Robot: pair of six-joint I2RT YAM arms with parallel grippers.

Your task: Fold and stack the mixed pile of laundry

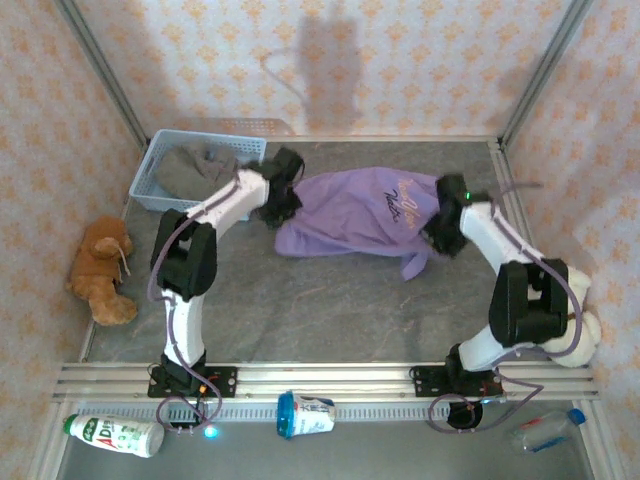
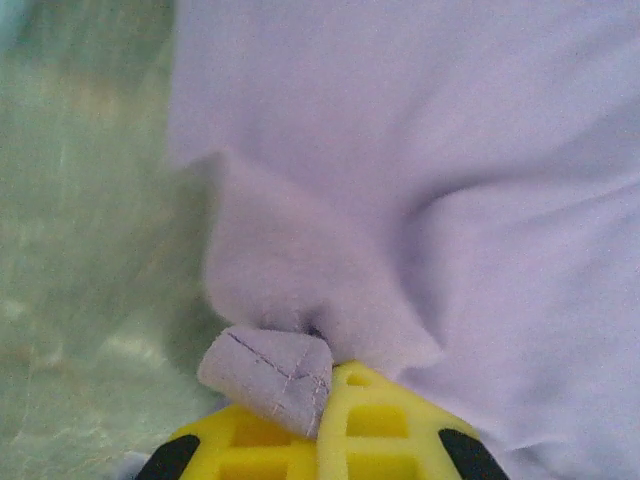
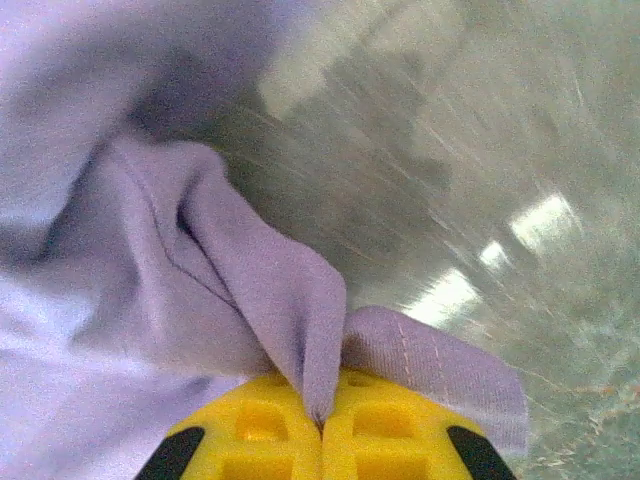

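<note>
The lavender T-shirt [image 1: 355, 212] is held up at both ends over the desk [image 1: 330, 310], with its dark print facing up. The left end effector [image 1: 283, 210] is at its left edge and the right end effector [image 1: 437, 235] at its right edge. Both are closed on the cloth. In the left wrist view the left end effector [image 2: 330, 385] pinches only a small hem corner. In the right wrist view the right end effector [image 3: 322, 400] has a narrow ridge of fabric nipped between its pads.

Both holds look shallow, so I'd judge slipping to be the main risk. A quick lift or a hard pull apart could draw the hem out of either pinch, and the shirt would drop back bunched. The right end effector may also have caught more than one layer. If so, spreading the shirt would leave a hidden fold in it.

The grey top [image 1: 195, 168] sits in the light blue basket [image 1: 150, 170], just left of the T-shirt and slightly farther back. The left arm passes close to the basket rim, so a swing to the left could knock it.

Bare desk runs from the near side of the T-shirt to the arm bases, which is the best room for spreading it. The back wall stands close behind the T-shirt. A brown plush toy [image 1: 100, 270] is well off to its left, and a cream plush toy [image 1: 590, 335] is off to its right, beside the right arm.
</note>
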